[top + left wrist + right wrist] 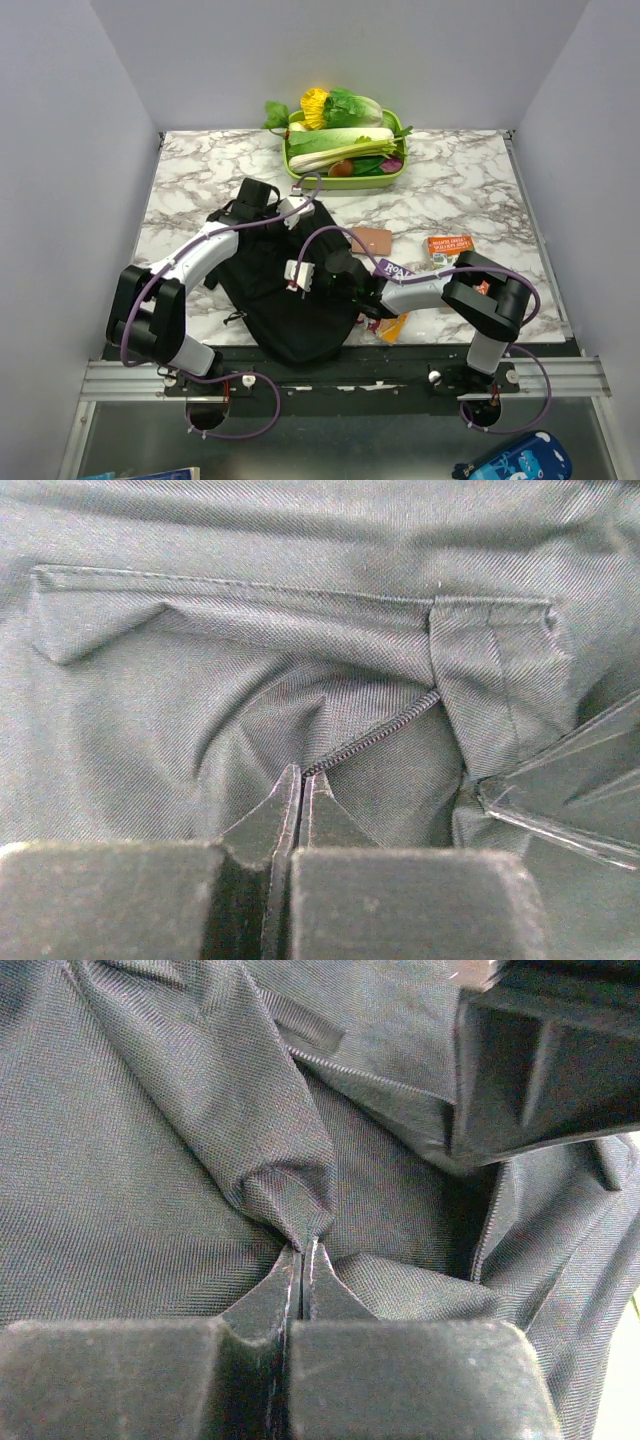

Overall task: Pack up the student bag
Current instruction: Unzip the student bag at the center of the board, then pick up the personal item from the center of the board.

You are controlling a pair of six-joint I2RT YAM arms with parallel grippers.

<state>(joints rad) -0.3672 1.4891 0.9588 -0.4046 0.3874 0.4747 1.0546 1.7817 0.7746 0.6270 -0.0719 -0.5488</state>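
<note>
The student bag (pixel 285 300), a large soft black backpack, lies flat in the middle of the table near the front edge. My left gripper (pixel 305 212) is at the bag's far end. In the left wrist view it (pixel 300 776) is shut on the bag's fabric at the end of a zip (pixel 375 735). My right gripper (pixel 297 280) is over the bag's middle. In the right wrist view it (pixel 303 1247) is shut on a pinched fold of the bag's fabric (pixel 290 1195). The inside of the bag is hidden.
A brown book (pixel 372 240) and an orange book (pixel 448 246) lie right of the bag. A purple and yellow packet lies under my right arm. A green tray (pixel 396 172) of vegetables stands at the back.
</note>
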